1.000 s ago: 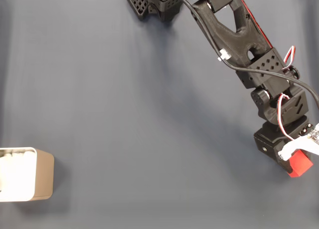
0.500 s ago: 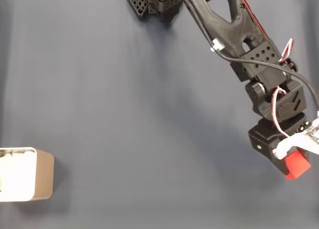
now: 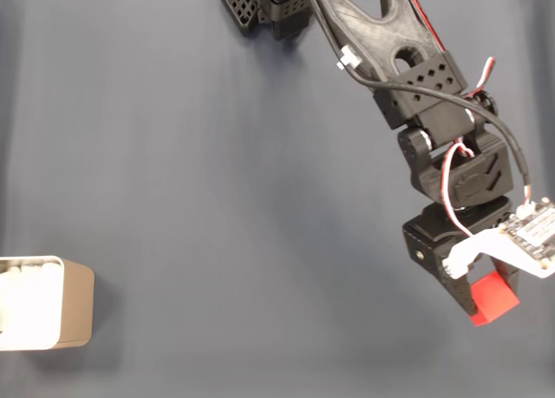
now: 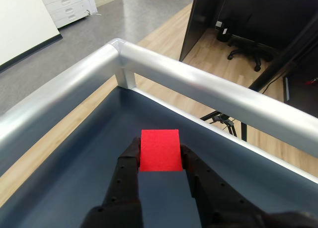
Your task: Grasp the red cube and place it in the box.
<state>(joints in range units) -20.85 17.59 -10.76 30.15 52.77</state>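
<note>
In the wrist view the black two-finger claw grips the small bright red matte cube above the dark blue-grey surface. Far across it, at the fixed view's left edge, sits the beige rounded box.

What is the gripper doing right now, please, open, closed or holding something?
Gripper: closed on the red cube, one finger against each side of it.
</note>
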